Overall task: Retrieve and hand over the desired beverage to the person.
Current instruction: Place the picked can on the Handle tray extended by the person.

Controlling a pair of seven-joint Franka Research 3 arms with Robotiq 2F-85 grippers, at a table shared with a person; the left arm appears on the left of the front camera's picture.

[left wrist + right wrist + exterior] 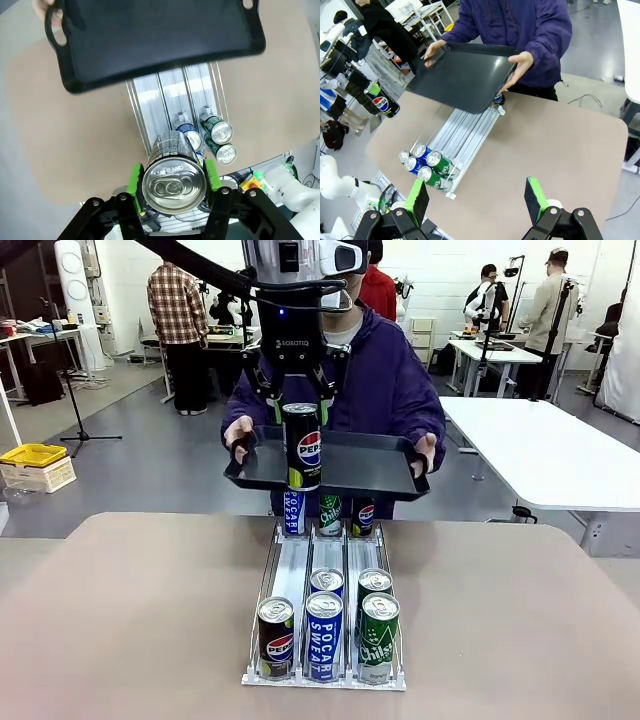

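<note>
- Left gripper (300, 412) clamped on the top of a black Pepsi can (301, 448); in the left wrist view the green pads (134, 179) press on either side of the can's rim, pull-tab lid facing the camera
- The Pepsi can hangs upright in the air above the rack's lanes, near the near rim of the tray but apart from it; it rests on nothing
- Right gripper (476, 200) with jaws wide apart and nothing between them, over the near part of the table (555, 150)
- Black tray (380, 465) held level by the person (385, 370), one hand (238, 432) at each end handle; its surface is bare; it sits above the far end of the rack
- Three-lane can rack (330, 558) on the table, running away from the robot; at its near end a Pepsi (276, 637), a blue Pocari Sweat (324, 635) and a green can (378, 637) side by side; two more cans just behind the latter two; three further cans at the far end, partly under the tray
</note>
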